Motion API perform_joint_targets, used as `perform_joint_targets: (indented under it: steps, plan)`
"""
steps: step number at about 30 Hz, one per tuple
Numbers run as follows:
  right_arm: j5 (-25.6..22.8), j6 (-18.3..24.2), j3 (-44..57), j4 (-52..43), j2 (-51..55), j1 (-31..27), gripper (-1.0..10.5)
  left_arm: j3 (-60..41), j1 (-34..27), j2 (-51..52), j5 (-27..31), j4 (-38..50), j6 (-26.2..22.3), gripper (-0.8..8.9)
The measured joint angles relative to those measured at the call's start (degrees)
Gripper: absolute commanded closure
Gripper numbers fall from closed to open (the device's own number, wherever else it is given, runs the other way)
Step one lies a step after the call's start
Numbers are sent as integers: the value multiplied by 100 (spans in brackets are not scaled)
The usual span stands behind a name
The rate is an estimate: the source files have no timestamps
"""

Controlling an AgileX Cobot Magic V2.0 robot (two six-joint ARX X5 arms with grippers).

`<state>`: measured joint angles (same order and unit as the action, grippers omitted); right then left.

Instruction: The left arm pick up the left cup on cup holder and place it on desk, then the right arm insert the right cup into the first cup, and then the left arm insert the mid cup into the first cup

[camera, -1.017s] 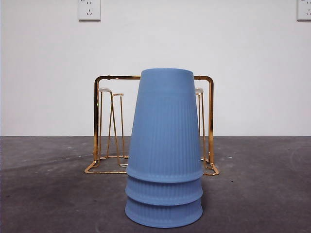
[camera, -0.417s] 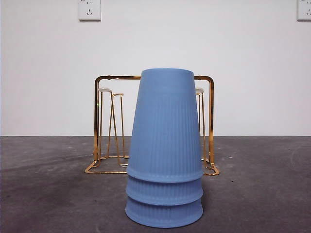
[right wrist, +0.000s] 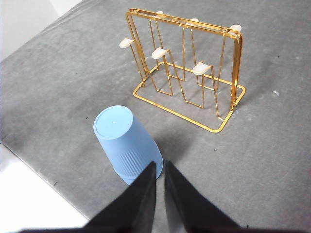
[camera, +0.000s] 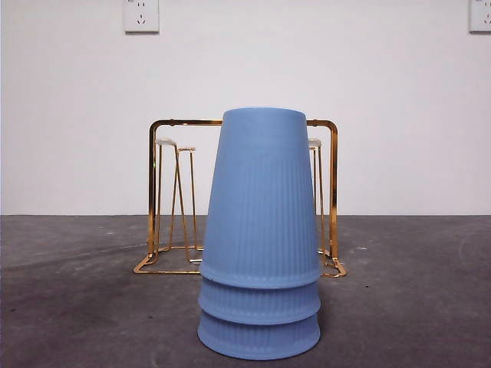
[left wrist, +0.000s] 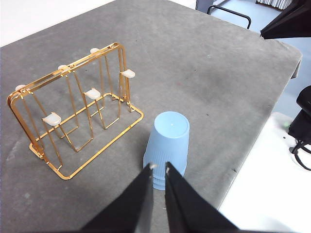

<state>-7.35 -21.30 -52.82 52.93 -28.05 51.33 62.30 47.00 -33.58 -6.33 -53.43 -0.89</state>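
Judging by the three blue cups (camera: 259, 238) nested upside down on the table (camera: 414, 307) near its front edge, before the bare cup holder (camera: 244, 198), nothing remains; left tool (left wrist: 159, 168) and right tool (right wrist: 160, 164) hang pressed nearly together, empty.

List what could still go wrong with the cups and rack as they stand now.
1. The stack of three blue cups stands upside down near the desk edge in the left wrist view; a knock could send it off.
2. The stack is tall and narrows upward, so an arm passing low might tip it.
3. The empty cup holder is light wire; a bump could shift it.
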Motion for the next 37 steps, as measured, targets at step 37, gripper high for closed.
perform_joint_targets:
  steps: [37]
  plan:
    - [-13,0,0,0,0,2,923,-6043,-4988,3333,-275,4485,326,780]
